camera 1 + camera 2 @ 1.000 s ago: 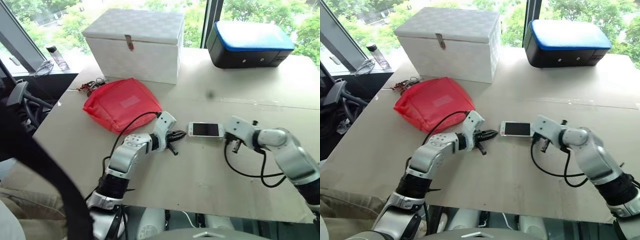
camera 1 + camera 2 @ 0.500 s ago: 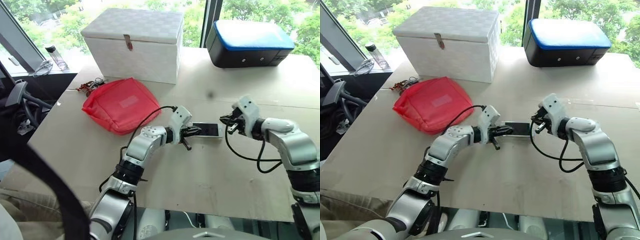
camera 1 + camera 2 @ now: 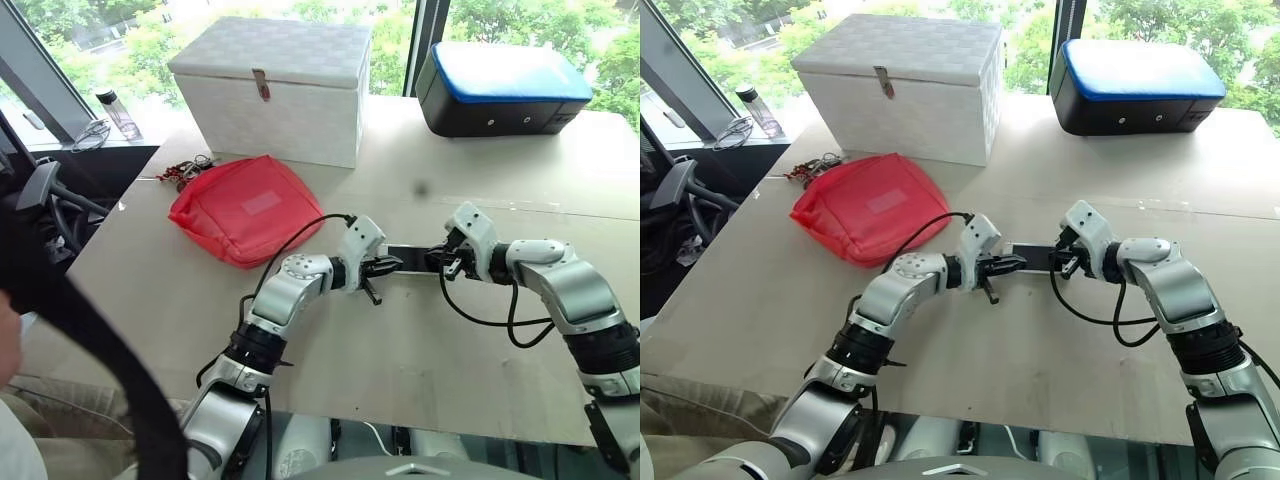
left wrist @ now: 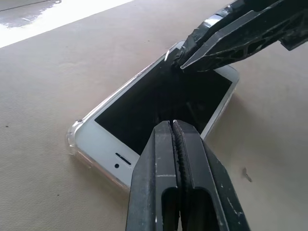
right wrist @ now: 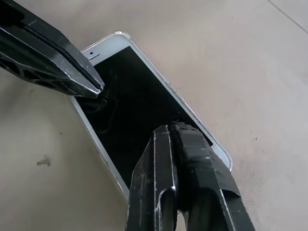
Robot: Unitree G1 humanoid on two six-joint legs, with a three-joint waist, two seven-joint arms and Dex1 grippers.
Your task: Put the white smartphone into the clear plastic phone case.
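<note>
left wrist view: white smartphone (image 4: 159, 108) sits inside clear plastic phone case (image 4: 73, 139).

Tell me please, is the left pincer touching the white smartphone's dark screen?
Cannot tell: the left wrist view shows the shut left pincer over the smartphone, its tip contact unclear.

I read this as an office or lab workspace beside big windows: I look down on a plain beige table (image 3: 300, 330), with green trees (image 3: 170, 30) right behind the glass. On the table's far side stand a white latched box (image 3: 275, 85) and a blue-topped black case (image 3: 500, 90).
</note>
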